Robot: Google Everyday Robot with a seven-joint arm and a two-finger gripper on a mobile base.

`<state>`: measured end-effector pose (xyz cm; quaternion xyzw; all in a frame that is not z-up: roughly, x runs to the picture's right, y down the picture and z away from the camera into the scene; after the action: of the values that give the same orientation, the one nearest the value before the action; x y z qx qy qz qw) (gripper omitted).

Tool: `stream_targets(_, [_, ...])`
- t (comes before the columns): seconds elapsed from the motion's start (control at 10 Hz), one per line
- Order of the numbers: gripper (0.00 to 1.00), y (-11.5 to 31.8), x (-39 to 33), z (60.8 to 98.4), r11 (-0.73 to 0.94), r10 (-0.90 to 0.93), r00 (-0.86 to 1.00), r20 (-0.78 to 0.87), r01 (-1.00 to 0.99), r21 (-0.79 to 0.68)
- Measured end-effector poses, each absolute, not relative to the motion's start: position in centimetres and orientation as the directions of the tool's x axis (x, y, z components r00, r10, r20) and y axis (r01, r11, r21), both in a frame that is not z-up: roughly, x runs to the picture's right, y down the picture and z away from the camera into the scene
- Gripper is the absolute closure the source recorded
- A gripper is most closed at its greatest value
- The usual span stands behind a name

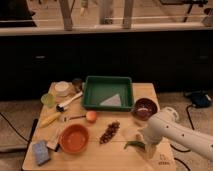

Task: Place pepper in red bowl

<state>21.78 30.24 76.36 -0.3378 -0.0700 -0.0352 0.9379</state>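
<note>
The pepper (133,145), small, slender and green, lies on the wooden table (107,157) near its front right corner. My white arm reaches in from the right and my gripper (148,148) hangs low over the table just right of the pepper's end, open and holding nothing. The red bowl (74,138), round and orange-red, stands empty at the front left, well apart from the pepper.
A dark maroon bowl (145,108) sits behind the gripper. A green tray (108,78) is at the back middle. An orange (91,116) and a dark cluster (110,132) lie between the bowls. At the left are a yellow item (50,120), brush (69,101), cups and blue sponge (41,152).
</note>
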Motion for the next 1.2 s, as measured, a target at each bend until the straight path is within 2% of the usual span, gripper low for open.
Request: stream_targets(1.2, [0.2, 30.34, 21.71, 77.12, 0.772, -0.016, 0.986, 0.166, 0.118, -0.624])
